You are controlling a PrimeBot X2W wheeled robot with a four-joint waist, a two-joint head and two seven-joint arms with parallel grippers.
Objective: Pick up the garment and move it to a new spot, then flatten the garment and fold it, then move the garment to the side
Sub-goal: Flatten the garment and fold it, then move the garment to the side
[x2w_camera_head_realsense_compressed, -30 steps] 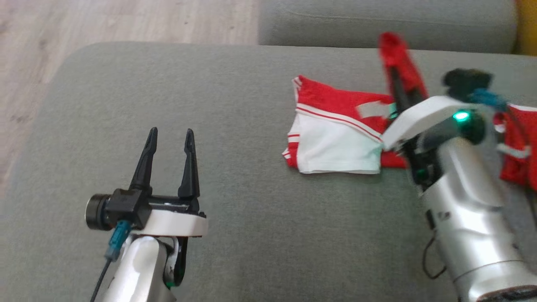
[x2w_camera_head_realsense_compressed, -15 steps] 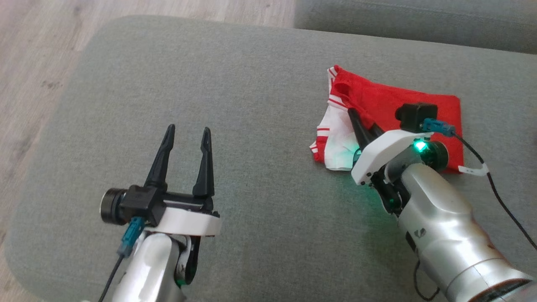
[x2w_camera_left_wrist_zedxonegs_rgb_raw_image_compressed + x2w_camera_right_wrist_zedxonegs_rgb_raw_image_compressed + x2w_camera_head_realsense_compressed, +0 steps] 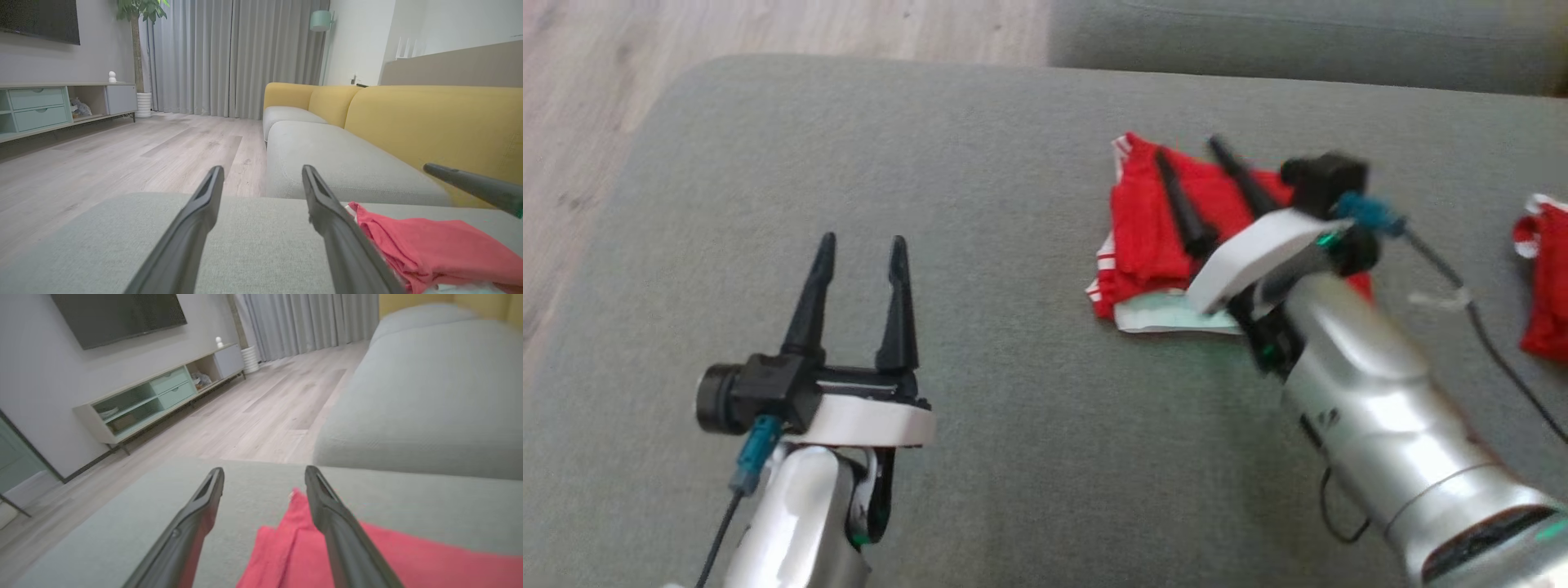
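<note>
Nearest the camera, the left hand (image 3: 863, 241) hovers spread and empty over the grey cushion (image 3: 1013, 147). Beyond it the right hand (image 3: 1188, 149), fingers splayed and gripping nothing, hangs above the red-and-white garment (image 3: 1143, 245), which lies doubled over on the cushion's right half. Moving it aside cleanly likely means pinching all layers at one edge.

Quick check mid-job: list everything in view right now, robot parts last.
cushion: one, grey, under the work
garment: one, red over white, on cushion, right of centre
second cloth: one, red with white trim, cushion's right edge
sofa back: one, yellow, behind grey seats
floor: one, pale wood, beyond cushion
curtains: one set, grey, far wall
television: one, dark, on wall
cabinet: one, pale green and white, below television
left gripper: one, dark fingers, open over bare cushion
right gripper: one, dark fingers, open over garment
</note>
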